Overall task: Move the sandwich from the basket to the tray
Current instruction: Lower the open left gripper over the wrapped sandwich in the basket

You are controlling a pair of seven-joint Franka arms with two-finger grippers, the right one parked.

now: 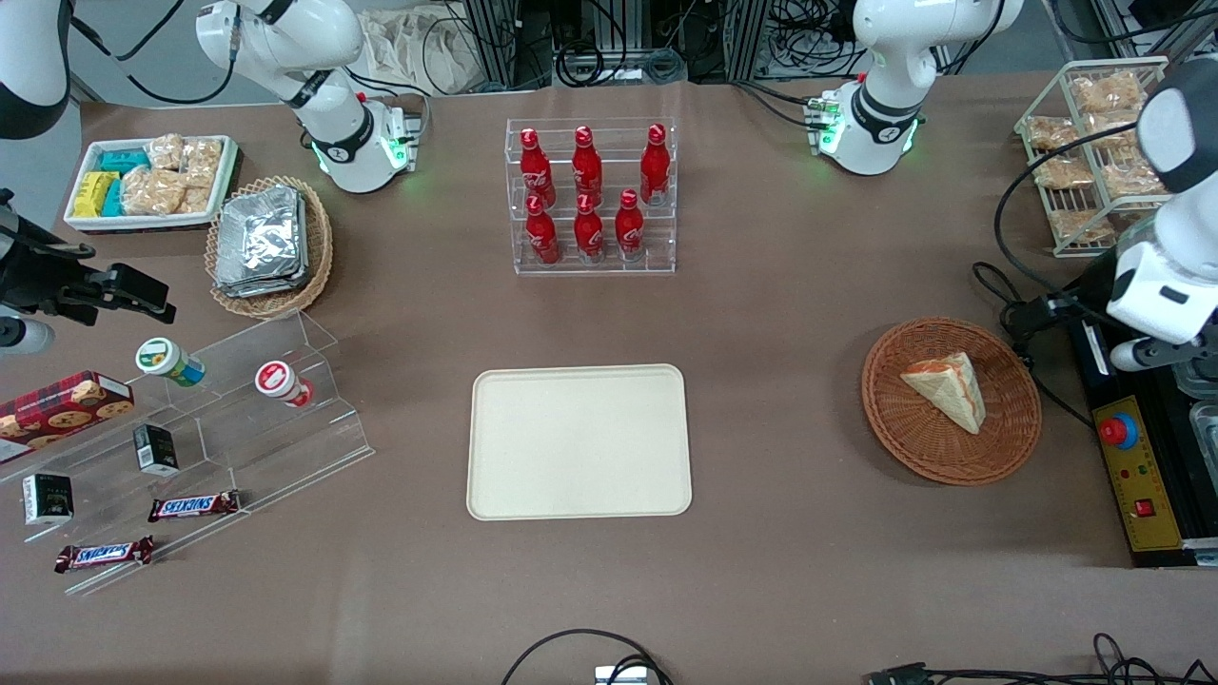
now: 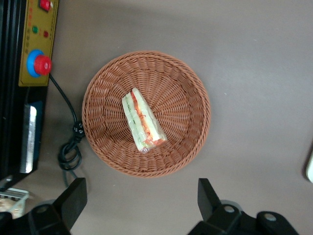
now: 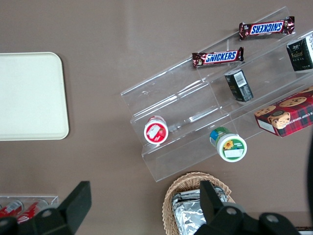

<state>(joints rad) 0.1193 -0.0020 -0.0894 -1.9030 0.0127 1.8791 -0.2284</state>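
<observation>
The sandwich [image 1: 947,385], a pale bread wedge with red and green filling, lies in the round reddish-brown basket [image 1: 952,471] toward the working arm's end of the table. In the left wrist view the sandwich [image 2: 143,120] lies on its side near the middle of the basket [image 2: 186,88]. My left gripper [image 1: 1026,323] hovers beside the basket's rim, above the table. In the wrist view the gripper [image 2: 141,188] is open wide and empty, just outside the rim. The cream tray [image 1: 579,442] lies bare at the table's middle; its edge shows in the wrist view [image 2: 309,161].
A control box with a red button [image 1: 1121,433] and a black cable [image 1: 1037,371] lie beside the basket. A rack of red bottles [image 1: 592,195] stands farther from the camera than the tray. A wire rack of packets [image 1: 1094,143] stands at the working arm's end.
</observation>
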